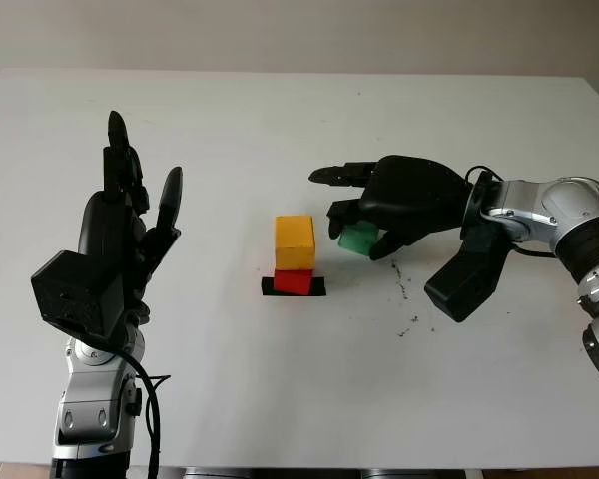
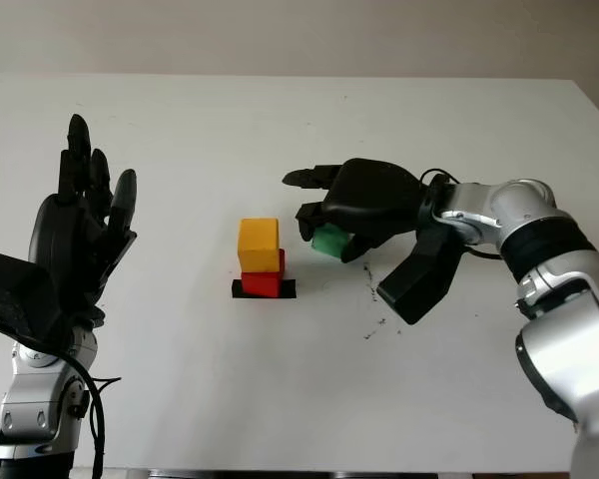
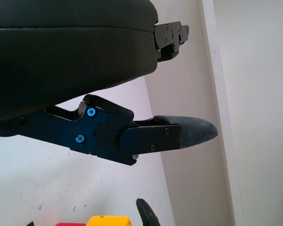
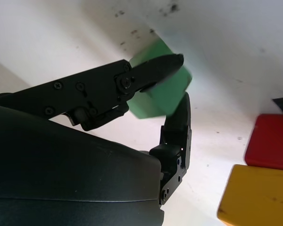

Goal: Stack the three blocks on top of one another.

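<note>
My right hand (image 1: 379,215) fingers pinch the green block (image 1: 359,238) at 3 o'clock of the yellow block (image 1: 295,242) on the red block (image 1: 293,280); I judge it needs lifting onto the yellow, while my left hand (image 1: 120,244) waits open at 9 o'clock.

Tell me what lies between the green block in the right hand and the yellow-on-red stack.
Only bare white table: green cube, yellow cube, seen from the head.

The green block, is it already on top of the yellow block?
No, the green block is held by the right robot hand beside the yellow block.
</note>
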